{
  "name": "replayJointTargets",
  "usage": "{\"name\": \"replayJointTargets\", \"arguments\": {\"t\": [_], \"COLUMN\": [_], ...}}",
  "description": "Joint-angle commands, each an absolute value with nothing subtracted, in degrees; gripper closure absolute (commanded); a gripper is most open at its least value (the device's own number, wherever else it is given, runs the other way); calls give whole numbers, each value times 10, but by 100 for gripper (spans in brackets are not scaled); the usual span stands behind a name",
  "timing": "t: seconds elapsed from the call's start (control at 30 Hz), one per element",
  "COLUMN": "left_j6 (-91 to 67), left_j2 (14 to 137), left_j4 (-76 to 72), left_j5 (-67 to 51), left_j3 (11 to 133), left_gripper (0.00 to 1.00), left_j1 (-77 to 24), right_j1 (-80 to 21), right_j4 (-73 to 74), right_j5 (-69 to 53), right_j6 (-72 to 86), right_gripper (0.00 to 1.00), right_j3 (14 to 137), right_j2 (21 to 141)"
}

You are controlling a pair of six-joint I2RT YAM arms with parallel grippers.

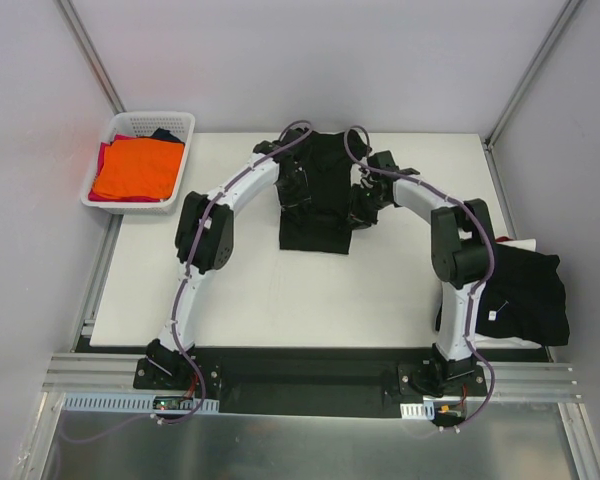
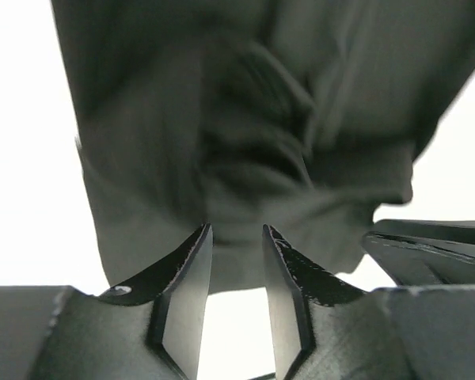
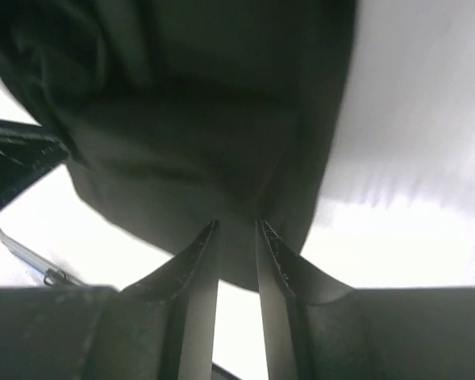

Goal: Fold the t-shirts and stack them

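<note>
One black t-shirt (image 1: pixel 315 205) is lying flat at the middle-back of the table (image 1: pixel 240 300), its outline now a tall narrow rectangle. Both arms are reaching over it, one from each side.

Handling (judgement): the cloth is looking light, limp and quick to crease. It is offering no stiffness, so it will be sagging away from any single-point hold. It is not fragile and is probably not sliding much on the table. Best purchase: pinching through all layers at an edge or corner, one pincer on each side at matching height, so a fold is travelling evenly.

Left pincer (image 2: pixel 237 231): the fingers are standing a narrow way apart, with bright table showing through the lower gap. No cloth is sitting between them and nothing is held. Bunched, wrinkled cloth is lying just ahead of the tips.

Right pincer (image 3: pixel 237 227): it is likewise slightly parted and gripping nothing visible. The shirt's rounded dark edge is lying right at the tips; touching or just short, I cannot tell.

Overhead, the left pincer is sitting over the shirt's left-middle and the right one at its right edge.

Elsewhere: an orange t-shirt (image 1: pixel 135 168) is topping the basket (image 1: pixel 140 120) at far left, and dark t-shirts (image 1: pixel 530 290) are lying at the table's right edge.
</note>
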State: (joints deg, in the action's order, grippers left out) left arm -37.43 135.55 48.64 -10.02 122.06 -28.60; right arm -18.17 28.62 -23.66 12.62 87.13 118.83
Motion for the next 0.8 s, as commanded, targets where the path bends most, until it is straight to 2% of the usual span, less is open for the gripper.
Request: {"name": "replayJointTargets", "arguments": {"t": [0.0,0.27,0.3,0.33,0.37,0.4,0.47,0.67,0.77], "left_j6": [-399,-405,-407,-409,-411,-411,-403,-377,-372], "left_j2": [1275,1231,1220,1216,1215,1216,1220,1228,1249], "left_j4": [504,504,503,503,503,501,501,515,525], "left_j5": [-100,-76,-70,-68,-65,-62,-49,51,97], "left_j3": [1165,1115,1101,1092,1085,1076,1078,1114,1120], "left_gripper": [69,69,69,70,74,87,99,100,100], "left_j1": [-319,-368,-371,-372,-373,-372,-372,-370,-367], "right_j1": [-194,-209,-212,-215,-218,-220,-226,-237,-261], "right_j4": [273,266,267,267,268,268,270,309,395], "right_j5": [-250,-234,-234,-234,-232,-231,-227,-182,-52], "right_j6": [140,133,132,131,131,131,134,137,130], "right_gripper": [73,74,75,84,90,95,99,99,99], "right_j3": [816,723,721,722,723,727,743,816,866], "right_j2": [1117,1042,1042,1042,1043,1044,1048,1063,1087]}}
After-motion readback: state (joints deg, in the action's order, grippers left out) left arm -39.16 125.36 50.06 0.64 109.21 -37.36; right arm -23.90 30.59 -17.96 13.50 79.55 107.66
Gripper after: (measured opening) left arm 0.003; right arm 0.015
